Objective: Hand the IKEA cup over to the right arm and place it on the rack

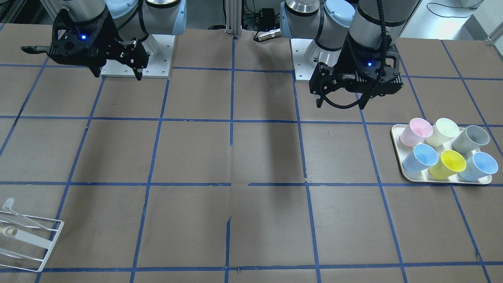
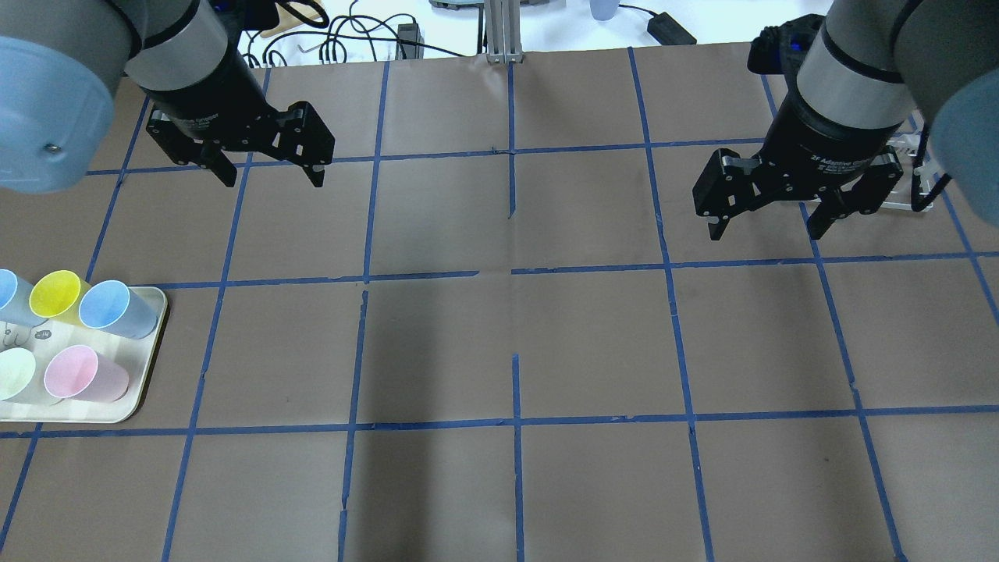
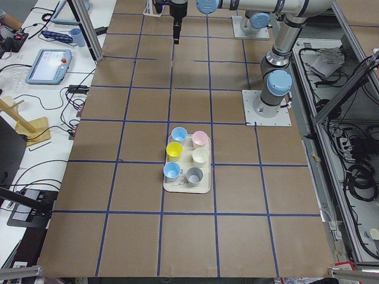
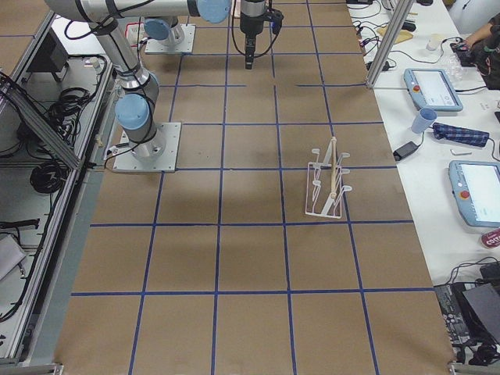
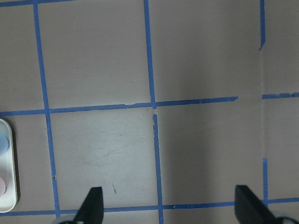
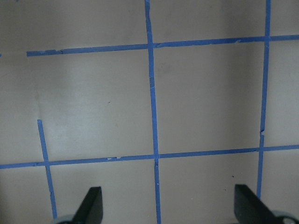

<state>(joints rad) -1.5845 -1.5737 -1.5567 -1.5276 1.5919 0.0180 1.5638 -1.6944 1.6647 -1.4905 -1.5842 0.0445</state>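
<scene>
The cream-white IKEA cup (image 1: 444, 131) stands in the back row of a cream tray (image 1: 448, 181), between a pink cup and a grey cup; it also shows in the overhead view (image 2: 15, 373) and the exterior left view (image 3: 200, 157). My left gripper (image 2: 271, 176) hangs open and empty above the table, well away from the tray (image 2: 148, 351). My right gripper (image 2: 766, 229) is open and empty too. The white wire rack (image 1: 23, 236) stands on the right arm's side (image 4: 328, 183). Both wrist views show open fingers (image 5: 93, 205) (image 6: 91, 205) over bare table.
The tray also holds a pink cup (image 1: 415, 131), a grey cup (image 1: 470, 138), a yellow cup (image 1: 448, 163) and two blue cups (image 1: 420, 158). Blue tape lines grid the brown table. An aluminium post (image 2: 499, 31) stands at the far edge.
</scene>
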